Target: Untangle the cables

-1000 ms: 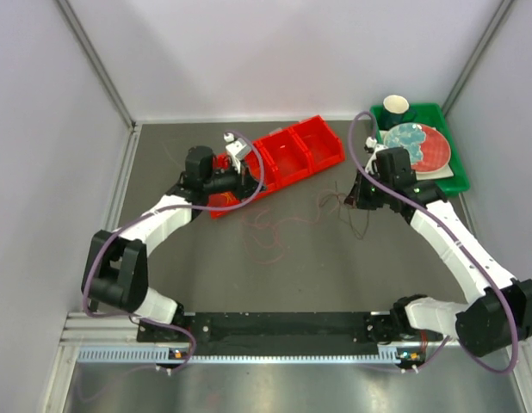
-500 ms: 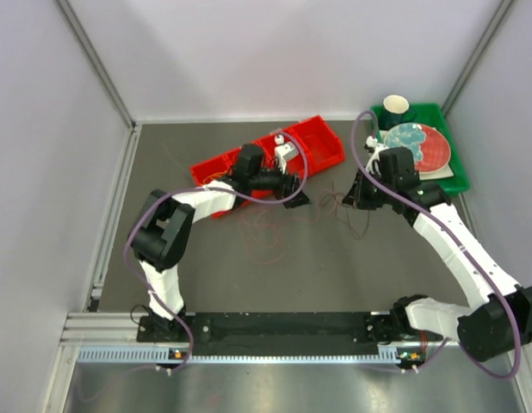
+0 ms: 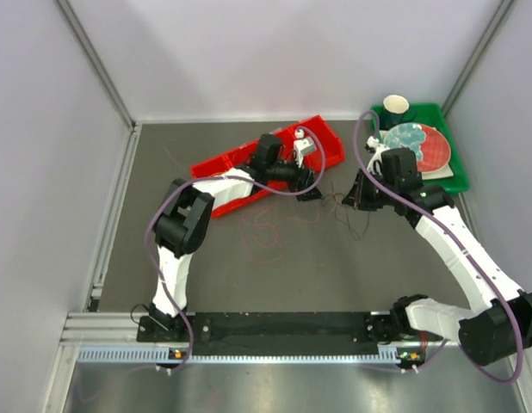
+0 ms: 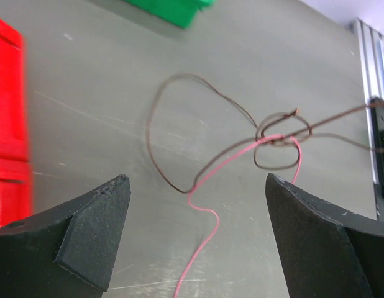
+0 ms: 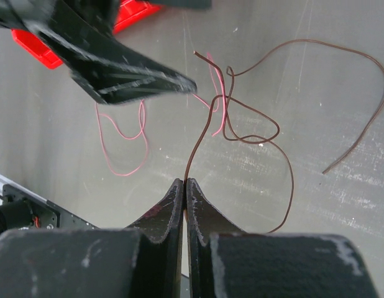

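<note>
Cables (image 3: 264, 229) lie tangled on the counter (image 3: 206, 284); right gripper (image 5: 184, 183) clamps the brown cable (image 5: 195, 149), left gripper (image 4: 195, 186) gapes wide over the pink cable (image 4: 191, 195), beside their knot.

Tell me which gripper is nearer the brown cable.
Right. The right gripper is shut on the brown cable; the left gripper hangs open beside its knot with the pink cable, touching neither.
</note>
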